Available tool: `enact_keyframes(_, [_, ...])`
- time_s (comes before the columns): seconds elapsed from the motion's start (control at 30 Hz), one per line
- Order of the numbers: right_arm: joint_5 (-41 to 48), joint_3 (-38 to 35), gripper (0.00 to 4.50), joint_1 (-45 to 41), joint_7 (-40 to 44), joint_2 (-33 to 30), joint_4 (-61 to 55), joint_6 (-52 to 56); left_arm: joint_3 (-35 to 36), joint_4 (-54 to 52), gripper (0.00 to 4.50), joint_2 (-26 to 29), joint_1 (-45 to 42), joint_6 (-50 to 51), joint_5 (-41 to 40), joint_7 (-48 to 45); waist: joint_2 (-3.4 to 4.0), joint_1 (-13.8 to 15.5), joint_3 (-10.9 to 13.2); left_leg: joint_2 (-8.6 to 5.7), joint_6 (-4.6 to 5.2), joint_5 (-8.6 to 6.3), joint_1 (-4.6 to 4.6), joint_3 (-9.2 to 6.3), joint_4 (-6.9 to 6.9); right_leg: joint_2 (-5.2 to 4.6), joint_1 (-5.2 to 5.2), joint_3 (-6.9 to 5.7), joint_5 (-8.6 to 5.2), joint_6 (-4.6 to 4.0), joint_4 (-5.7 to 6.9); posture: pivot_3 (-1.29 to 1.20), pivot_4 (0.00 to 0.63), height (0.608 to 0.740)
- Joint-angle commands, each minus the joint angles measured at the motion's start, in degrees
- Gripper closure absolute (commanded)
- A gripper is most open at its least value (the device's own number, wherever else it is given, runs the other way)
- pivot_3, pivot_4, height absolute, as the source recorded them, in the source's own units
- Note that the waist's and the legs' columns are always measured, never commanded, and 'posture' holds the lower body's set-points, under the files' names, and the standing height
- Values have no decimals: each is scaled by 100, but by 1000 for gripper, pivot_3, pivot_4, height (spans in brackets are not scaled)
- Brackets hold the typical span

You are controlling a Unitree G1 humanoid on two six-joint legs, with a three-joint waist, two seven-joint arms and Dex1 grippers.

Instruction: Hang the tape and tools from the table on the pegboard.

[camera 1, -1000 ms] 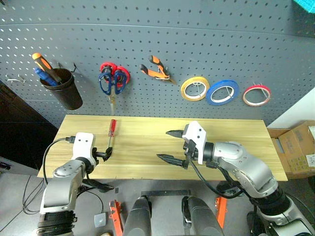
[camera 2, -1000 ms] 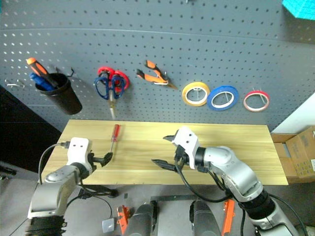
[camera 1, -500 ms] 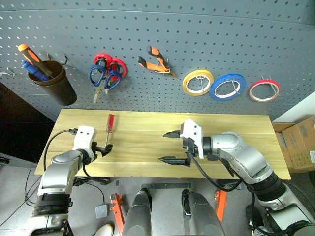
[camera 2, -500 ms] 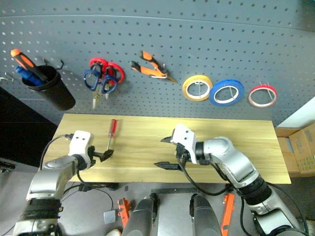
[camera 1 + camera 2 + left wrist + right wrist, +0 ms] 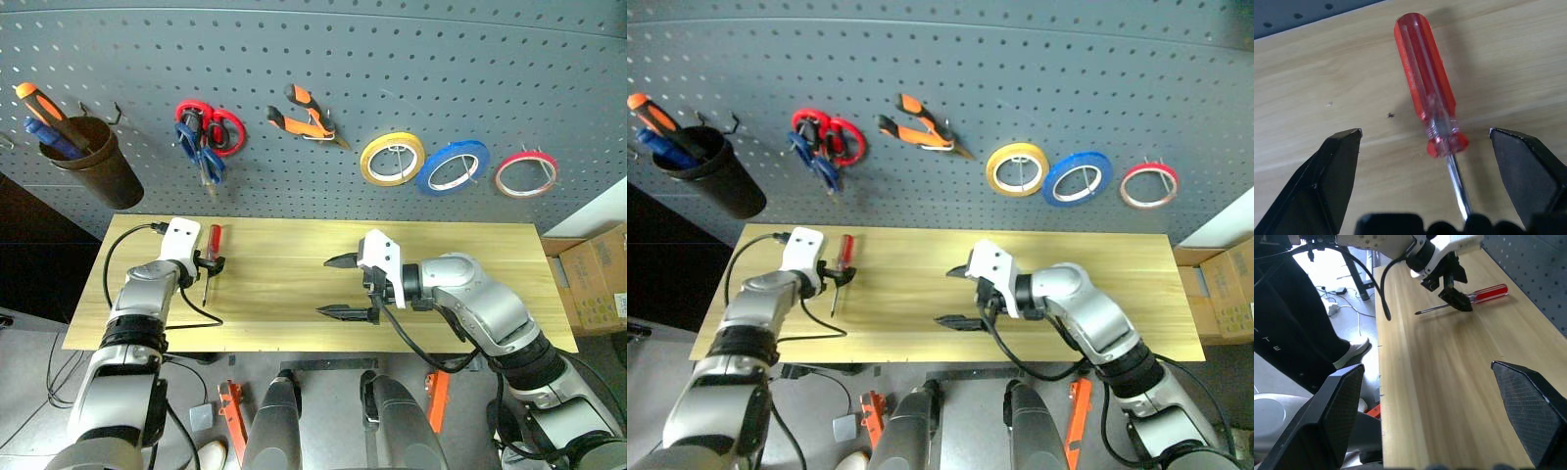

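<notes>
Blue-handled scissors on the dark grey pegboard sit partly in front of red-handled scissors. Slim red-handled screwdriver lies near the left back corner of the pale wood-grain table, shaft between the wide-open left gripper fingers, contact unclear. Right gripper wide, empty, mid-table. Blue tape ring and orange-and-black pliers hang on the pegboard.

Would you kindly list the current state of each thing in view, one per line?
Red-handled screwdriver: lying flat on the table, between the open fingers of the left claw, not gripped.
Right claw: open, empty, above the table.
Blue tape: hanging on the pegboard.
Pliers: hanging.
Blue-handled scissors: hanging, beside the red-handled scissors.
</notes>
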Motion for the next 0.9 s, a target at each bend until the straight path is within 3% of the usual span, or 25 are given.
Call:
enact_keyframes(0.03, [35, -113, 0, -48, 86, -46, -129, 38, -61, 374, 19, -38, -215, -260, 128, -6, 0, -2, 4, 0, 0, 0, 0, 0, 0, 0, 0, 0, 0, 0, 0, 39, 392, 740])
enact_keyframes(0.33, [-231, -143, 0, -55, 21, -56, 226, -157, -122, 877, 19, -45, -514, -526, 234, -67, 2, -6, 97, 0, -1, 0, 1, 1, 1, 0, -1, 1, 0, 1, 6, 38, 399, 740])
enact_keyframes(0.43, [-288, -167, 0, -72, -9, -1, 281, -221, -100, 922, 625, -26, -558, -553, 239, -83, 2, -7, 100, 0, -1, 0, 1, 1, 0, 1, -1, 1, 0, 2, 5, 38, 398, 740])
enact_keyframes(0.73, [-363, -223, 0, -140, 60, 11, 401, -333, -93, 891, 3676, -58, -593, -526, 242, -60, 2, -14, 103, 0, -1, 0, 1, 1, 0, 2, -1, 1, 0, 4, 4, 35, 382, 740])
enact_keyframes(0.9, [-388, -233, 0, -190, 79, 18, 504, -410, -85, 931, 3685, -80, -634, -526, 248, -40, 2, -16, 103, 1, -2, 0, 0, 1, -1, 2, -1, 1, 0, 5, 4, 37, 368, 740])
